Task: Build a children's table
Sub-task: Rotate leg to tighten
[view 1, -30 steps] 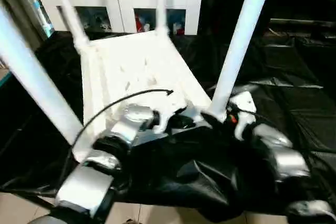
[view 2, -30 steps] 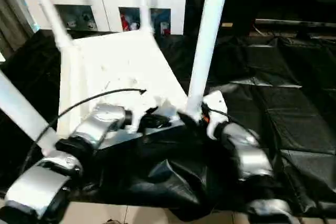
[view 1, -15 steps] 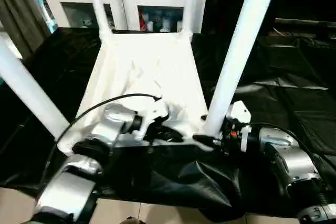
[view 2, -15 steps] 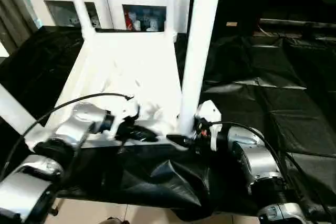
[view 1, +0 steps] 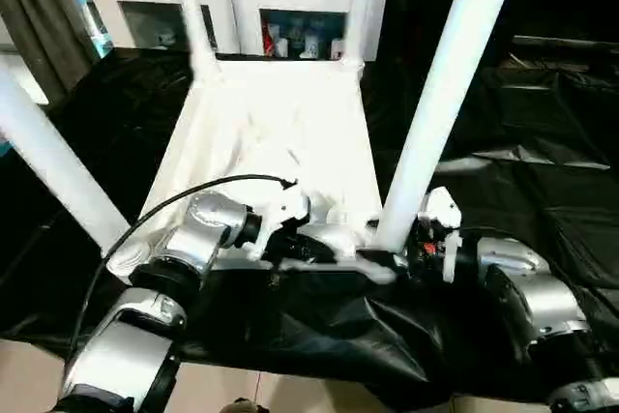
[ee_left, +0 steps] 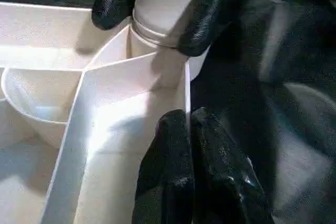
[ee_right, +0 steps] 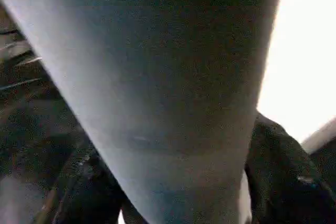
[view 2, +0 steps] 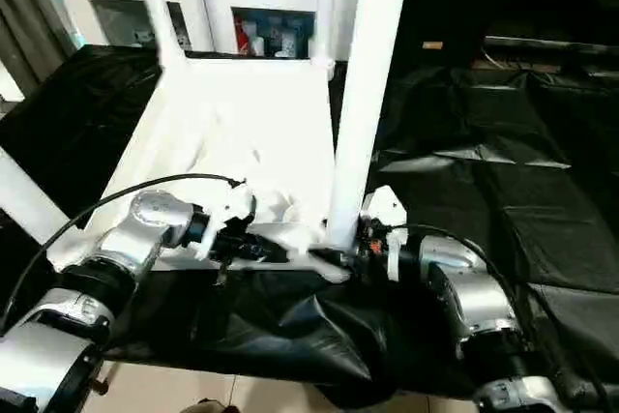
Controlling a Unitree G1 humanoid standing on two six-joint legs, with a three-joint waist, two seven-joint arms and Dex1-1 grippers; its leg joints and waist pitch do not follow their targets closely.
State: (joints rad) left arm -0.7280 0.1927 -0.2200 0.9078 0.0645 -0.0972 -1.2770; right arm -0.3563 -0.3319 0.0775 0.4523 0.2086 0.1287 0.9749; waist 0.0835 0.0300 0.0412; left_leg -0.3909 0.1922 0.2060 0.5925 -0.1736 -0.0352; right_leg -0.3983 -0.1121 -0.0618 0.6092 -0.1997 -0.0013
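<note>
White plastic children's table (view 1: 280,132) lies upside down on the black sheet (view 1: 542,181), right end effector (ee_left: 157,11) clamping its near-right leg base, left end effector (ee_left: 189,145) pinching the adjacent rim.

The table (view 1: 280,132), upside down with legs up, now lies squared to the robot, where a second ago it sat skewed with its far end swung left (part of that shift is the head camera's own swing). The right gripper (view 1: 387,260), earlier open wider at the near right leg's base, has closed further on it, fingers either side. The left gripper (ee_left: 188,124) still pinches the near rim beside that corner socket.
</note>
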